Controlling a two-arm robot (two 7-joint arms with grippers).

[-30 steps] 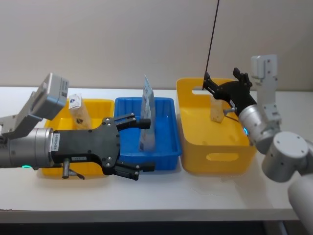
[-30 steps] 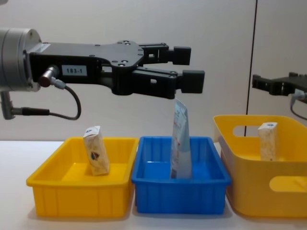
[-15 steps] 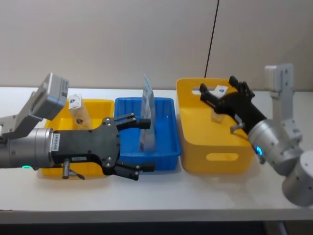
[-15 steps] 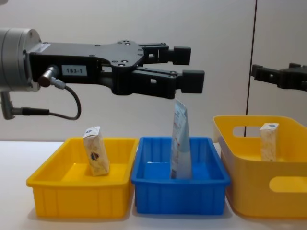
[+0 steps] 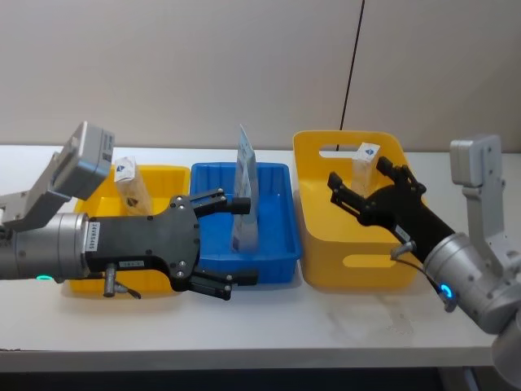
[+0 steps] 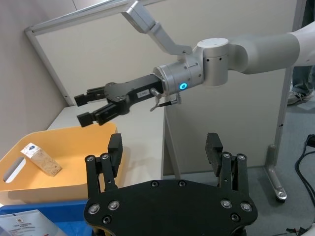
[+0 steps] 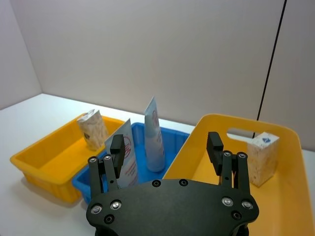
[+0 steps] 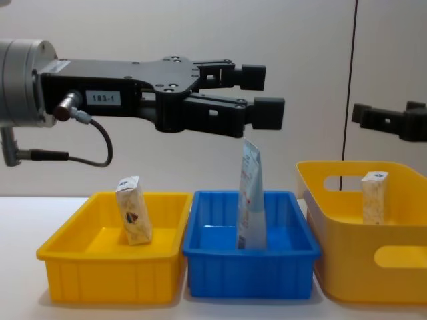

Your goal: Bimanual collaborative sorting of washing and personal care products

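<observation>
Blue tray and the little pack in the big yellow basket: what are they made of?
Blue tray: looks like hard plastic, smooth and slightly shiny, with a moulded rim and one even colour all over. Pack: seems to be wrapped in paper, cream and dull, with a folded top and no shine. What is inside it cannot be seen.

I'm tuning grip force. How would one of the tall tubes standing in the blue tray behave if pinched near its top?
The tube tapers to a thin, flat top, so a pinch there would probably flex it. Standing tall on a narrow base in the blue tray, it would likely tip from a sideways nudge.
</observation>
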